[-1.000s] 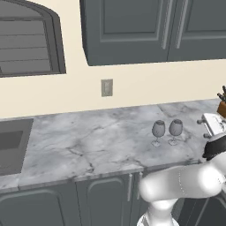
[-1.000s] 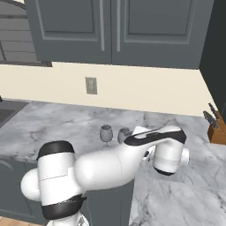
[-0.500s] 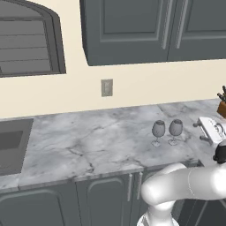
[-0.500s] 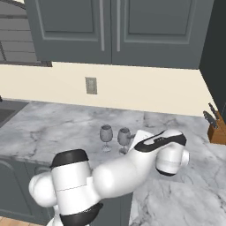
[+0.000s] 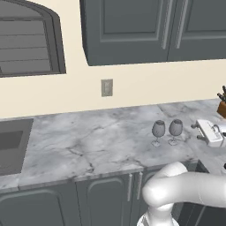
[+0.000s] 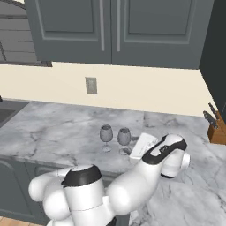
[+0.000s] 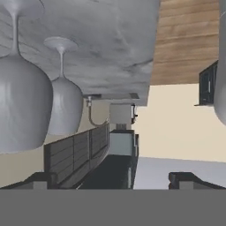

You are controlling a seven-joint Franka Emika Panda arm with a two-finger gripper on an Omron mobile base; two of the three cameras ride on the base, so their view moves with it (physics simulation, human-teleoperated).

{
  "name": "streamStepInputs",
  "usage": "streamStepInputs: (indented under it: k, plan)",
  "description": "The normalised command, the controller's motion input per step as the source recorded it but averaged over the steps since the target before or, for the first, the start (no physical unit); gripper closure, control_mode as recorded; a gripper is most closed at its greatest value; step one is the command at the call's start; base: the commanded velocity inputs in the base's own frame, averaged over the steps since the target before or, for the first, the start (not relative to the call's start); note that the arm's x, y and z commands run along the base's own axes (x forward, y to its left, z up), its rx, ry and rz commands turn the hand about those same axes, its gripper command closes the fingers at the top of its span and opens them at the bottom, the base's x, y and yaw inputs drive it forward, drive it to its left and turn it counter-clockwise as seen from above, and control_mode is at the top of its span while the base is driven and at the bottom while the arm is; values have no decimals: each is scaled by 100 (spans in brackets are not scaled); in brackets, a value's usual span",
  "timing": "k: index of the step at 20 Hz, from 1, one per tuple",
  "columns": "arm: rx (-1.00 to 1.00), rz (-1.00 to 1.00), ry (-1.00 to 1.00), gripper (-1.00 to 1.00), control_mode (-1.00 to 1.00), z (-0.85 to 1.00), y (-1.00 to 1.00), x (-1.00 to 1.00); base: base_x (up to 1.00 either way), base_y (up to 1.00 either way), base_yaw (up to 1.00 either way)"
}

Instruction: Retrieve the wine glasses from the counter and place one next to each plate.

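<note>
Two smoky-grey wine glasses [image 5: 158,131] [image 5: 175,129] stand upright side by side on the marble counter [image 5: 88,141], near its front edge. In the right base view the glasses [image 6: 106,134] [image 6: 124,137] sit just left of my white hand. My gripper [image 5: 196,132] [image 6: 134,151] hovers level with the bowls, a short way to their right, open and holding nothing. The hand view is rolled upside down. There both glasses [image 7: 20,106] [image 7: 64,103] hang at the left, outside the gap of my gripper [image 7: 112,180]. The plates are out of view.
A knife block [image 5: 222,106] [image 6: 216,129] stands at the counter's far right. The sink [image 5: 11,143] is sunk in at the far left. Dark upper cabinets [image 5: 150,26] hang over the counter, with a wall outlet [image 5: 107,87] below them.
The arm's elbow has sunk lower and the hand has eased a little closer to the glasses. Both glasses stay in place and the jaws stay open.
</note>
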Motion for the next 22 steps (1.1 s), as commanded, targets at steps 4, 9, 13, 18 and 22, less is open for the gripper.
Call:
streamStepInputs:
  k: [4,9,13,18,22]
  plan:
    - [-9,-15,0,-100,-100,-15,18,4,0,0,0]
    - [-10,-19,1,-100,-100,-18,28,22,0,0,0]
    - [0,-14,12,-100,-100,-16,-1,12,0,0,0]
    - [0,-6,12,-100,-100,-30,-2,17,0,0,0]
    - [0,-6,4,-100,-100,-24,0,21,0,0,0]
